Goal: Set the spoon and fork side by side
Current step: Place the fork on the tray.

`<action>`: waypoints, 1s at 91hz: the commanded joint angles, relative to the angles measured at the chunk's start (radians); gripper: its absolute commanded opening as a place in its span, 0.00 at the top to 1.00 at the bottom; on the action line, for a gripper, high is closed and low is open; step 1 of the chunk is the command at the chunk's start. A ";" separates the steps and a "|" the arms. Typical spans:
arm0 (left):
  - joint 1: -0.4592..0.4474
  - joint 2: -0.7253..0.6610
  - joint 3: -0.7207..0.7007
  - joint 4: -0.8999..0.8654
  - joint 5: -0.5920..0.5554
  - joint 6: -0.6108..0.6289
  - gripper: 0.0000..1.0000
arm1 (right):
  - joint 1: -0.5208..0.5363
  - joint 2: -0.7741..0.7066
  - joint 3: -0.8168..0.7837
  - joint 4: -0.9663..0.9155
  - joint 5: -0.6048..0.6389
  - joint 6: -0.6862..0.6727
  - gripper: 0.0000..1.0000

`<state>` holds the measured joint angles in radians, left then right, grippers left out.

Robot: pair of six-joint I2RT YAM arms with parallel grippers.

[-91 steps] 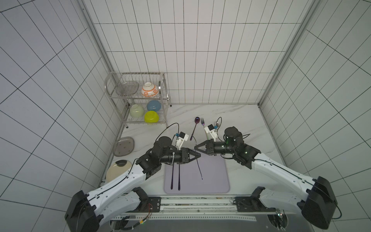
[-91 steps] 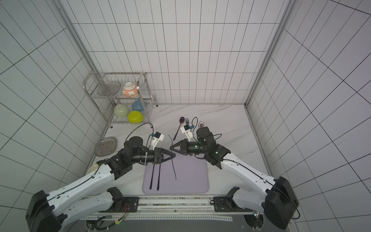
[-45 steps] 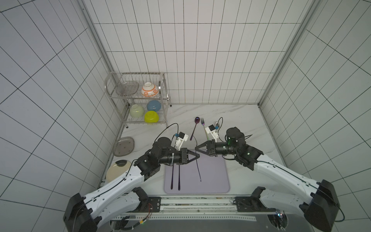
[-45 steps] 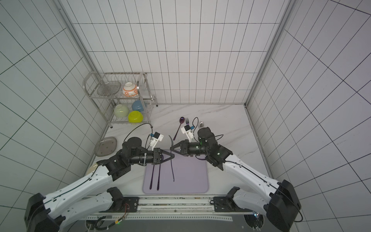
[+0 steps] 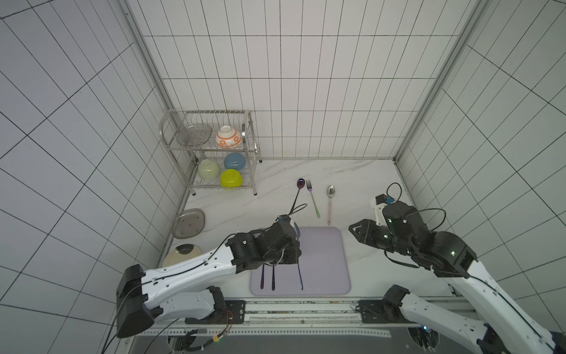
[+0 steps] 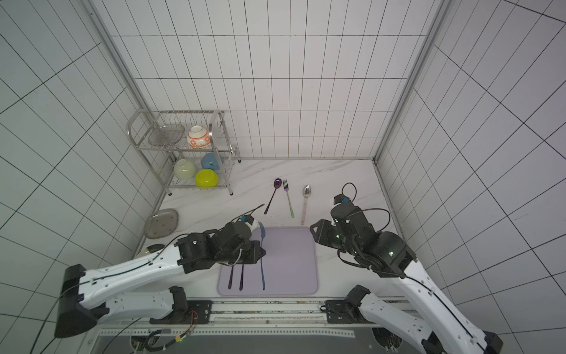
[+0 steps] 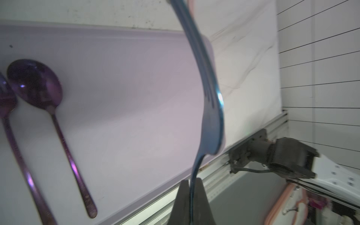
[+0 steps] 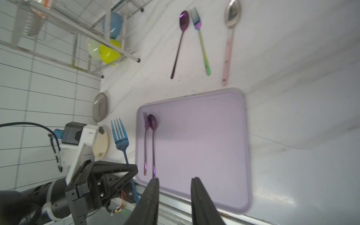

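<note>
Plainly, the left gripper (image 7: 190, 182) was clamped on the blue fork (image 7: 212, 116), both fingers (image 7: 201, 196) pinched tight on the thin handle just behind the head. The fork lay crosswise to the fingertips. Its head stuck out on their far side, over the back edge of the mat (image 5: 324, 260), and its tail ran out on their near side, above the mat. Whether the tail touched the mat could not be told.

Under this gripper's wrist, just left of the held fork, the purple fork (image 8: 145, 122) and purple spoon (image 7: 39, 87) lay flat on the mat. They were side by side and parallel, heads close together, the spoon the nearer of the two to the fingertips. In both top views the gripper body hid their heads and only the handles showed.

The right gripper (image 8: 175, 178) hung well to the right of the left one, off the mat, beside its far right corner. Its fingers (image 8: 197, 194) stood apart with nothing between them and pointed leftward, toward the left gripper.

Beyond both grippers, toward the back wall, three more pieces lay on the table (image 5: 361, 184). These were a dark spoon (image 8: 179, 48), a rainbow fork (image 8: 202, 46) just right of it, and a pink-handled spoon (image 8: 228, 48) further right, each apart from the mat.
</note>
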<state>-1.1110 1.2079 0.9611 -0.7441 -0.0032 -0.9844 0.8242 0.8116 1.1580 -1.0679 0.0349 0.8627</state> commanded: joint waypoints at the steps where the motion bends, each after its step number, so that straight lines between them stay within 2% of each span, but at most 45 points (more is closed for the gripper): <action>1: -0.033 0.154 0.059 -0.164 -0.195 -0.043 1.00 | -0.005 -0.012 0.003 -0.260 0.156 -0.031 0.69; 15: -0.035 0.384 0.215 -0.273 -0.283 -0.050 1.00 | -0.005 -0.033 0.010 -0.338 0.146 -0.089 0.71; 27: -0.041 0.615 0.446 -0.484 -0.371 -0.067 1.00 | -0.005 -0.096 -0.009 -0.379 0.193 -0.104 0.71; 40: -0.050 0.793 0.615 -0.608 -0.389 -0.083 1.00 | -0.004 -0.162 -0.050 -0.372 0.173 -0.116 0.71; 57: -0.054 0.823 0.617 -0.654 -0.378 -0.132 1.00 | -0.005 -0.213 -0.088 -0.365 0.120 -0.124 0.72; 91: -0.064 0.845 0.542 -0.664 -0.374 -0.171 1.00 | -0.005 -0.245 -0.100 -0.377 0.103 -0.128 0.72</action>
<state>-1.1675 2.0380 1.5154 -1.4040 -0.3561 -1.1305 0.8242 0.5770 1.0676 -1.4151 0.1425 0.7464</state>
